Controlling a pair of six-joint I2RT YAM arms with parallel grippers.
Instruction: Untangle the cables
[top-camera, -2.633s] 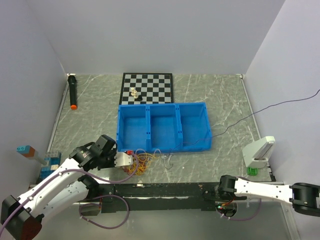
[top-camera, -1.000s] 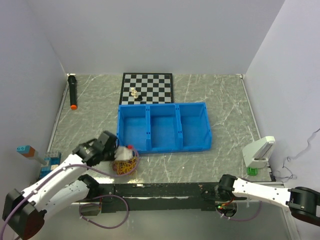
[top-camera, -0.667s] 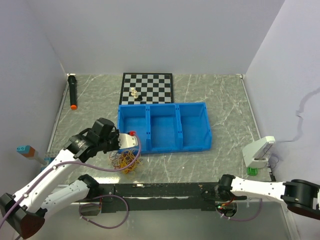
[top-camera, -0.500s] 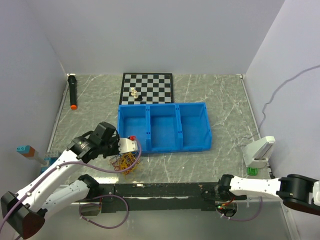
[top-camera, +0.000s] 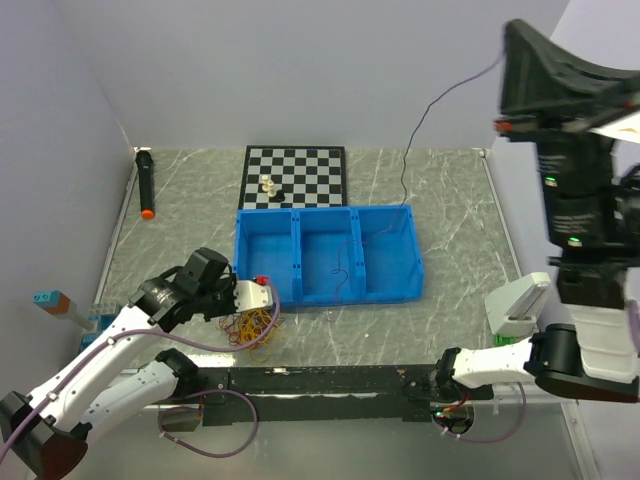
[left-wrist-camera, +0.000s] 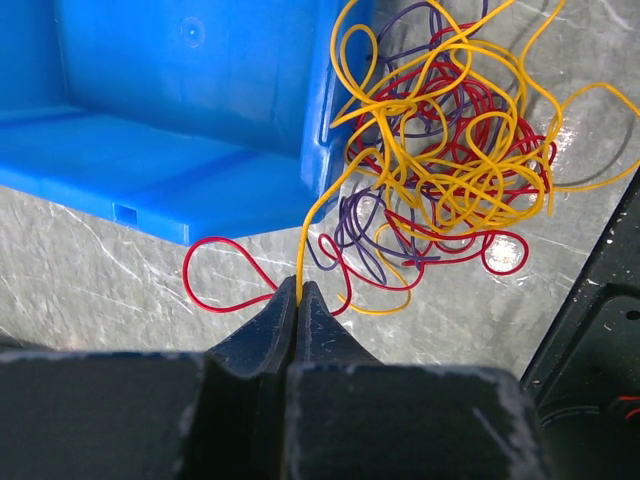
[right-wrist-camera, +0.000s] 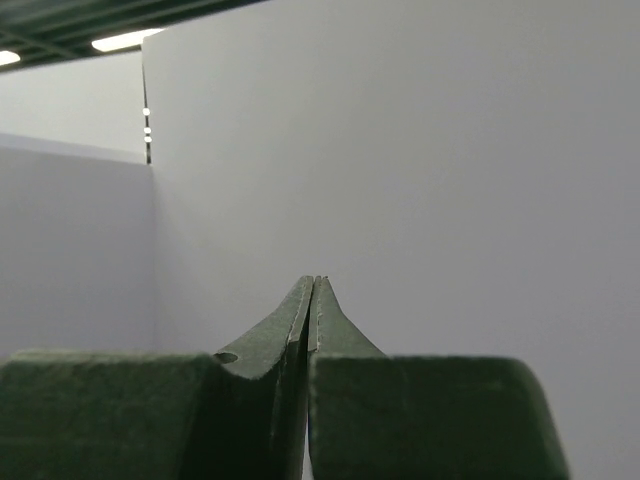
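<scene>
1. Check the left gripper: its jaws are pressed together, pinching a yellow strand of the cables.
2. Locate the bunch on the table, just beside the near left corner of the blue bin.
3. Check the right gripper, high above the table. Its jaws are pressed together, pinching a dark strand that drops into the blue bin.
</scene>
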